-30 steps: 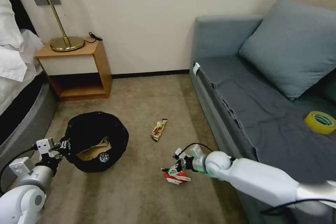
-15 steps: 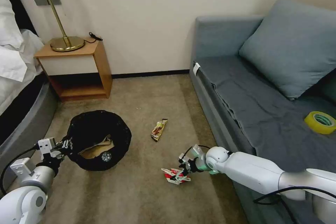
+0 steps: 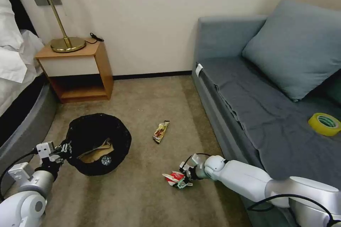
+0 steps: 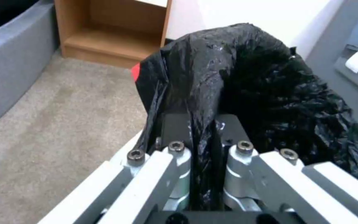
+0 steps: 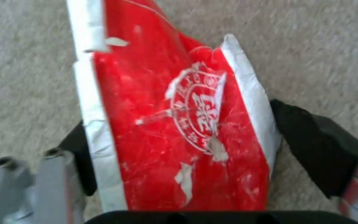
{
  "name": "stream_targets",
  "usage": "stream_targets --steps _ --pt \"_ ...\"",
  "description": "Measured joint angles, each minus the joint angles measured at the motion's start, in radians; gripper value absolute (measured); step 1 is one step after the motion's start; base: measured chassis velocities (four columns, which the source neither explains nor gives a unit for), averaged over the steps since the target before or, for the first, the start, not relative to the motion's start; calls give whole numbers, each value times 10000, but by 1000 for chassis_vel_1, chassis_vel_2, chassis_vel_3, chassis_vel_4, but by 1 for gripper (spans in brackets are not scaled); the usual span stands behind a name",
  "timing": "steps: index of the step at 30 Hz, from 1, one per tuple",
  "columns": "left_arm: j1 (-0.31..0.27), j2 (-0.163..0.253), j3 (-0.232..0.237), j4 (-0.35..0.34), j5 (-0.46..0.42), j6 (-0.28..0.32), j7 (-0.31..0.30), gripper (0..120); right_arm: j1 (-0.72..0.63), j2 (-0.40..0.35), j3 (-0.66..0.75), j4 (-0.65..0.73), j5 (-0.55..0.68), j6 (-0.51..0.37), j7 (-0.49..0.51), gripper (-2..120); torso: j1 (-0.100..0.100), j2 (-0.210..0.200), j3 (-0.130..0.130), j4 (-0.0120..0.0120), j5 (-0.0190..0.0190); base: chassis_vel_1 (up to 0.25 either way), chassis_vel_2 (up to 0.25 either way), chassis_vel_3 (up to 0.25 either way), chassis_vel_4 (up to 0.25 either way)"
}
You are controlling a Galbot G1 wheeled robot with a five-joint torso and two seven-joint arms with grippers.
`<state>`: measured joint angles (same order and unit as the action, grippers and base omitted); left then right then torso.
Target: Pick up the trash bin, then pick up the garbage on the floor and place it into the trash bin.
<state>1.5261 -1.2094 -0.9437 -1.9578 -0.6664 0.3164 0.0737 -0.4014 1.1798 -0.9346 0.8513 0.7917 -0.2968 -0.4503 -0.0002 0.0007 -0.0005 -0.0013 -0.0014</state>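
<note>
Black plastic bunches between my left claw's point(image 4: 202, 137) fingers, clenched on the rim of the trash bin point(image 3: 98, 143), which sits low at the left over the carpet point(image 3: 142, 191) with a brown paper bag point(image 3: 96, 150) and a bottle point(image 3: 105, 160) inside. Moving right, a gold-brown wrapper point(image 3: 161, 131) lies on the floor. Further right, my right claw point(image 5: 179, 146) is spread around the crushed red-and-white carton point(image 5: 175, 124) on the carpet, pads either side of it.
</note>
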Motion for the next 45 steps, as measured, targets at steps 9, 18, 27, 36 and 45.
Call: stream_targets --steps 9,18,27,36,45 --pt "-83 -30 84 34 15 -3 1 5 -152 212 166 -248 -322 203 228 64 -1 3 -1 3 1 0 0 0 0" --pt "-80 -72 166 22 23 -2 -3 5 -290 376 401 -452 -660 488 535 44 -2 -2 1 11 11 0 0 0 0" --pt "-16 -89 163 -71 -9 7 -13 5 -348 190 738 -69 -798 569 1133 20 2 -13 12 32 35 0 0 0 0" --pt "98 -131 158 -120 -12 8 -17 5 -235 -507 1169 701 -814 511 1690 3 3 -16 11 13 21 0 0 0 0" --pt "233 -135 309 -101 44 -35 -6 5 123 -1194 2384 2468 -534 660 2432 3 3 -13 7 12 15 0 0 0 0"
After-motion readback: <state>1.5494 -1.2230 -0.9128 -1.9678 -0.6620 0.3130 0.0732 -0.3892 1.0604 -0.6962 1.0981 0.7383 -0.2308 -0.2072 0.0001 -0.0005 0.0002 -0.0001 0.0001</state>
